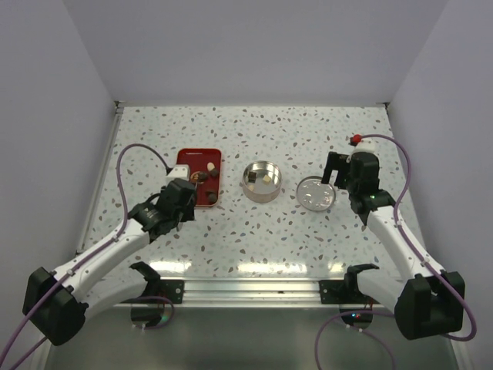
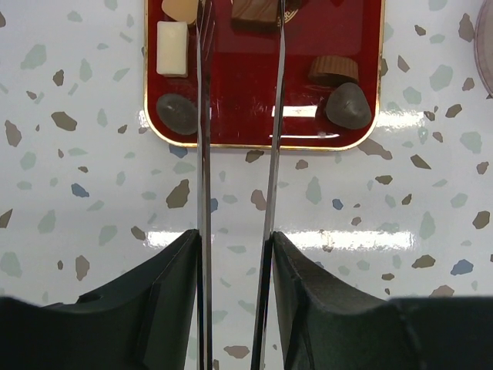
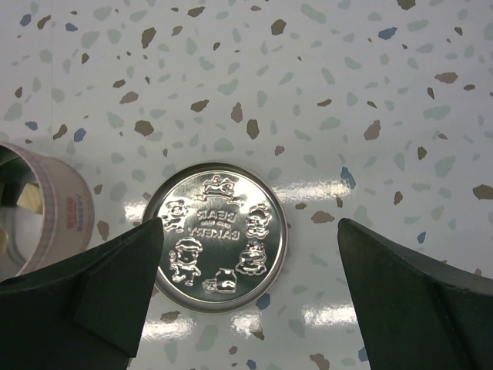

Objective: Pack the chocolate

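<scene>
Several pieces of chocolate lie on the red tray (image 2: 239,131): a white bar (image 2: 172,48), two dark rounds (image 2: 176,112) (image 2: 349,105), a ribbed brown cup (image 2: 333,68) and a brown piece (image 2: 254,9). My left gripper (image 2: 240,46) carries two long thin metal blades over the tray. They stand apart, and the brown piece lies between them near their tips, close to the right blade. The open silver tin (image 1: 248,189) holds a few pieces (image 1: 266,178). My right gripper (image 3: 250,231) hangs wide open above the tin's embossed lid (image 3: 219,235), holding nothing.
The lid (image 1: 316,193) lies flat on the speckled table, right of the tin (image 3: 46,208). The tray (image 1: 189,158) sits left of the tin. White walls close the table on three sides. A red knob (image 1: 357,139) stands at the back right.
</scene>
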